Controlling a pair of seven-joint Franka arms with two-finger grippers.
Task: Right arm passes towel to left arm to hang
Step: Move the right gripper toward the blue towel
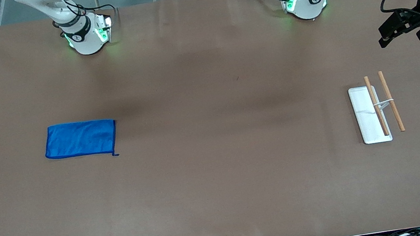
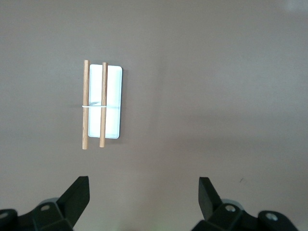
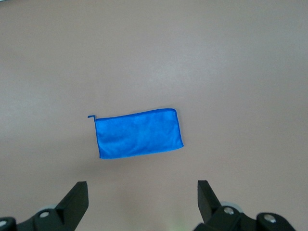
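Both grippers spread wide and empty; I see the towel lying flat on the brown table (image 1: 219, 183).

My left gripper (image 2: 144, 197) hangs over the table with fingers wide apart, touching nothing, and below it stands the white-based rack with two wooden rods (image 1: 377, 111). My right gripper (image 3: 142, 199) hangs equally wide and empty over the bright blue rectangular microfibre towel (image 1: 80, 139), which lies folded smooth, its hem darker, a small loop at one corner, well apart from the rack, toward the right arm's end.
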